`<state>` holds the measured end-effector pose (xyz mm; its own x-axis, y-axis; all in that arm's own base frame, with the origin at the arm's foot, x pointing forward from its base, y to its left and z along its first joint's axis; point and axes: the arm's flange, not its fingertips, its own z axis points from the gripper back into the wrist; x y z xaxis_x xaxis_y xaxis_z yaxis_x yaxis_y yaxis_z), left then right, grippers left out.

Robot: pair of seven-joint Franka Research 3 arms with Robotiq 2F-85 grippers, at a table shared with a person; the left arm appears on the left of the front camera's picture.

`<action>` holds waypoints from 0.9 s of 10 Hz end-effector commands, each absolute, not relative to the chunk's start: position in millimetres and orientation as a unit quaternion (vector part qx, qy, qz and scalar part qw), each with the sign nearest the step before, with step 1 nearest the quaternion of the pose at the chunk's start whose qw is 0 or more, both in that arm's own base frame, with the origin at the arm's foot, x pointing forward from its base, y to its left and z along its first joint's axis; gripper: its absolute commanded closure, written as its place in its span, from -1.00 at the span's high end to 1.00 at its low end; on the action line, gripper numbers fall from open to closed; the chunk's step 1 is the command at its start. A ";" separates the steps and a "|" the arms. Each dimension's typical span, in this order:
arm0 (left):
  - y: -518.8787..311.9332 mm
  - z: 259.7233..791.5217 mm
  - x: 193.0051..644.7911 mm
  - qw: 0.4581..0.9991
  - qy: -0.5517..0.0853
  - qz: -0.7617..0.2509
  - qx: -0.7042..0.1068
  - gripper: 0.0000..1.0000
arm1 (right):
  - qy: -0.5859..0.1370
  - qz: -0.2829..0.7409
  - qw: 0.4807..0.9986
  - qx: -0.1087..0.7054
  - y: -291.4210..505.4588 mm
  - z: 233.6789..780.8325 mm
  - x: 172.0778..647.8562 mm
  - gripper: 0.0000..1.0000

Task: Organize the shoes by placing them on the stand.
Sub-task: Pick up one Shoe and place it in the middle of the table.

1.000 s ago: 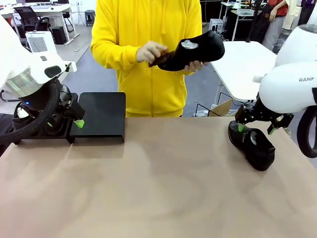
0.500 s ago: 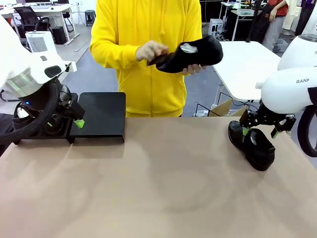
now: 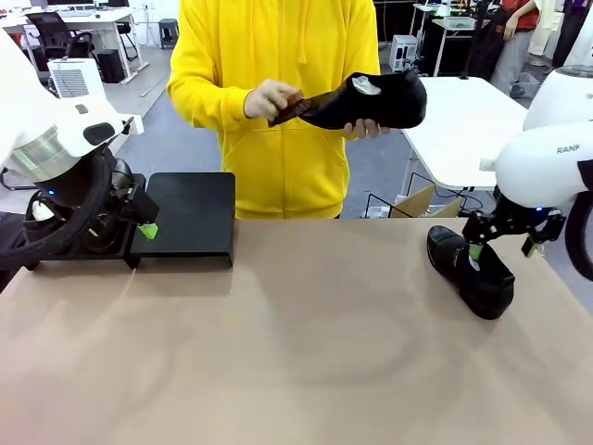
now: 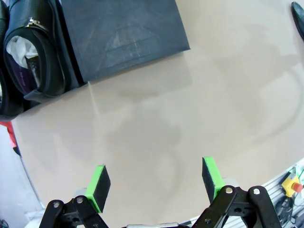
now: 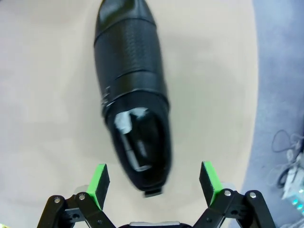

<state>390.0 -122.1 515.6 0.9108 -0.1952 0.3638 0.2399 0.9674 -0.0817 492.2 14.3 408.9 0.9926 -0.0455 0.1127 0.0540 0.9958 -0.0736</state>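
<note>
Moved since a second ago: right end effector [image 3: 500, 248] has shifted toward picture right over the tabletop shoe [image 3: 471, 271]; held shoe [image 3: 375, 100] sits slightly higher and further right. Left end effector [image 3: 120, 230] and stand [image 3: 190, 215] unchanged.

Front view.
- Tabletop shoe: black, on the tabletop [image 3: 296, 352] near its right edge, well apart from the stand.
- Right end effector: fingers apart, above that shoe; contact cannot be told.
- Held shoe: black, white paper inside, in the air at the far side. One hand [image 3: 269, 97] puts a small reddish-brown object [image 3: 292, 107] to one end of the shoe; other hand [image 3: 369, 125] supports it from below.
- Stand: matte black platform at far left, top bare.
- Left end effector: beside the stand's left edge.

Left wrist view.
- Left end effector [image 4: 156, 183]: green pads spread wide, holding nothing, over bare tabletop [image 4: 190, 118].
- Stand [image 4: 123, 33]: one platform bare; beside it a stuffed shoe [image 4: 35, 57] rests on the neighbouring platform.

Right wrist view.
- Right end effector [image 5: 154, 183]: pads [image 5: 99, 185] apart.
- Tabletop shoe [image 5: 130, 80]: lengthwise, toe away, heel end lying between the spread pads.
</note>
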 end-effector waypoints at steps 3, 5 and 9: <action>-122.0 516.0 389.9 0.975 -0.183 -0.104 -0.065 1.00 | -0.070 0.154 0.985 -0.024 -29.2 399.0 519.2 1.00; -122.0 516.0 389.9 0.975 -0.183 -0.104 -0.065 1.00 | -0.055 0.171 0.984 0.003 -39.7 385.0 527.3 1.00; -122.0 516.0 389.9 0.975 -0.183 -0.104 -0.065 1.00 | -0.049 0.162 0.986 0.012 -41.2 372.2 522.6 1.00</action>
<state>390.1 -122.1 515.6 0.9108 -0.1951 0.3638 0.2398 0.9674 -0.0817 520.7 -36.6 369.8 0.9443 0.3161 0.0917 -0.3160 0.9486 -0.0152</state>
